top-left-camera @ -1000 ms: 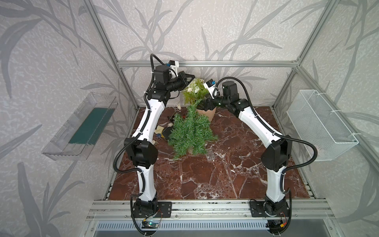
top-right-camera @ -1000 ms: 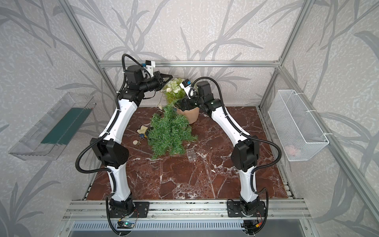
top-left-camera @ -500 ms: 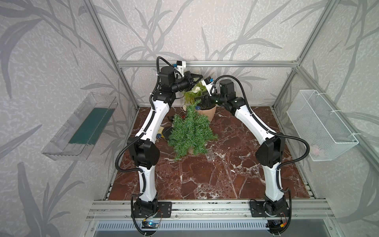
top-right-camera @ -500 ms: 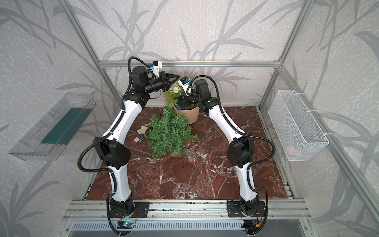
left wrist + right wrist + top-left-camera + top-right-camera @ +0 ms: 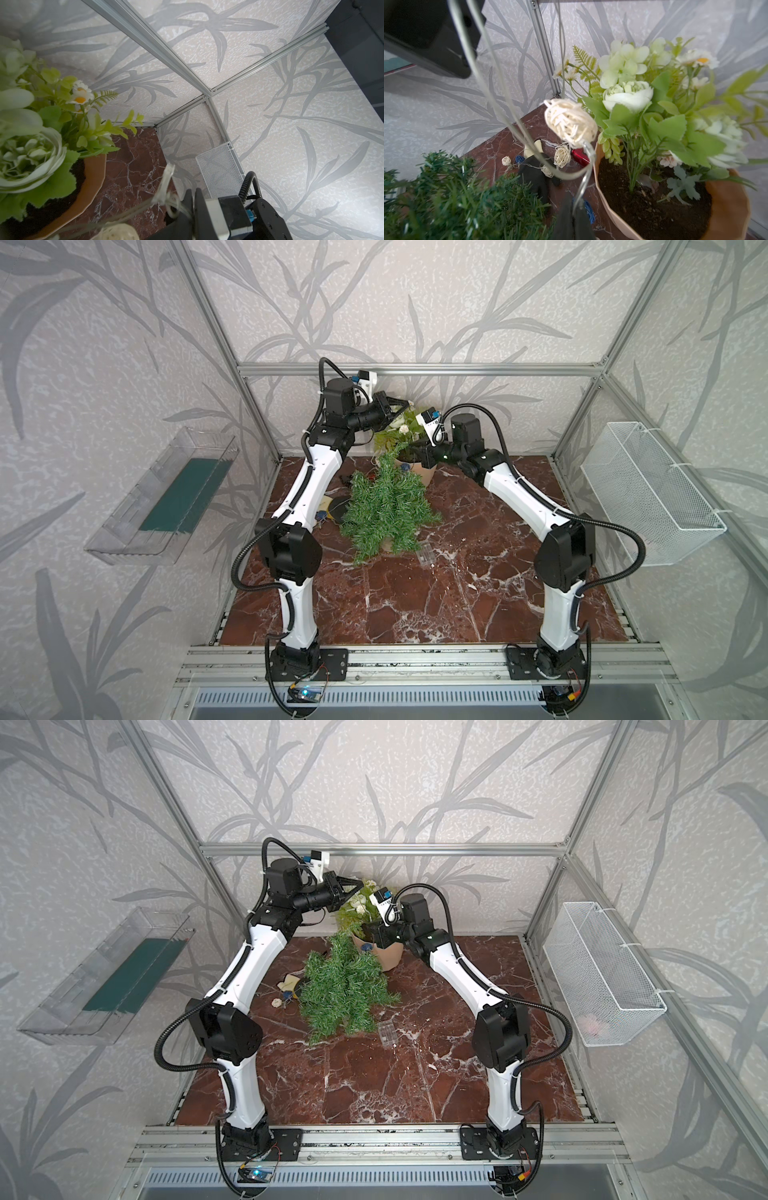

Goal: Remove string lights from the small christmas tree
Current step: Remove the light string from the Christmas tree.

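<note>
Box (image 5: 386,1032) of the string lights (image 5: 571,122), small and clear, lies flat on the bench (image 5: 415,605) just in front of the small christmas tree (image 5: 384,510). Tree stands mid-bench, toward the far edge. Loose cream balls (image 5: 276,1002) lie at its left-edge side. Right tool (image 5: 574,216), low between the treetop and the potted plant (image 5: 405,429), is clamped on the pale wire (image 5: 583,182). Left tool (image 5: 193,199), raised over the plant at the far edge, is closed on bundled wire.
</note>
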